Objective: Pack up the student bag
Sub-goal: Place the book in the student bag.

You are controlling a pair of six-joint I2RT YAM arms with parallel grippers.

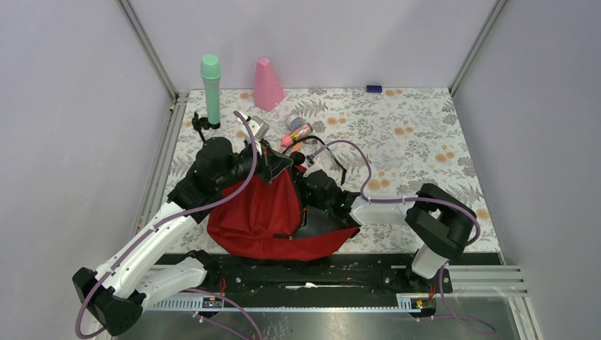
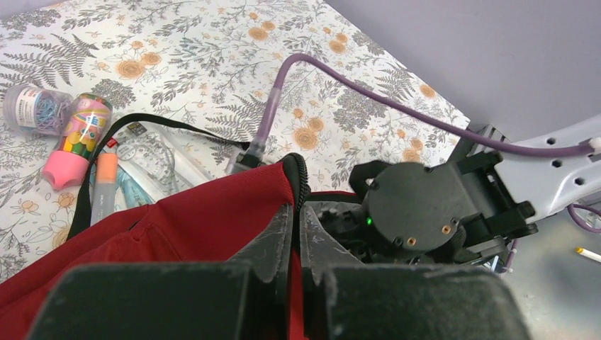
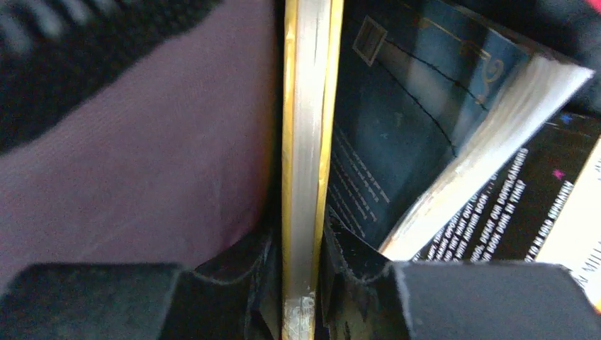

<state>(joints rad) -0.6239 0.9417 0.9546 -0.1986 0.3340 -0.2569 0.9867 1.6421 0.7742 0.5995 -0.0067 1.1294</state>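
Note:
The red student bag (image 1: 273, 216) lies near the front of the table, its opening facing right. My left gripper (image 1: 276, 164) is shut on the bag's upper rim (image 2: 234, 205) and holds it lifted; red fabric shows between the fingers (image 2: 280, 241). My right gripper (image 1: 315, 195) reaches into the bag's opening and is mostly hidden in the top view. In the right wrist view it is shut on a thin yellow-edged book (image 3: 306, 142), held upright inside the bag beside a dark blue book (image 3: 418, 106) and a black book (image 3: 524, 212).
On the floral cloth beyond the bag lie a pink glue stick (image 1: 295, 134), a jar of paper clips (image 2: 37, 108), an orange-capped pen (image 2: 105, 185) and a clear ruler set (image 2: 152, 159). A green bottle (image 1: 211, 88), pink cone (image 1: 268, 83) and small blue block (image 1: 373, 88) stand farther back.

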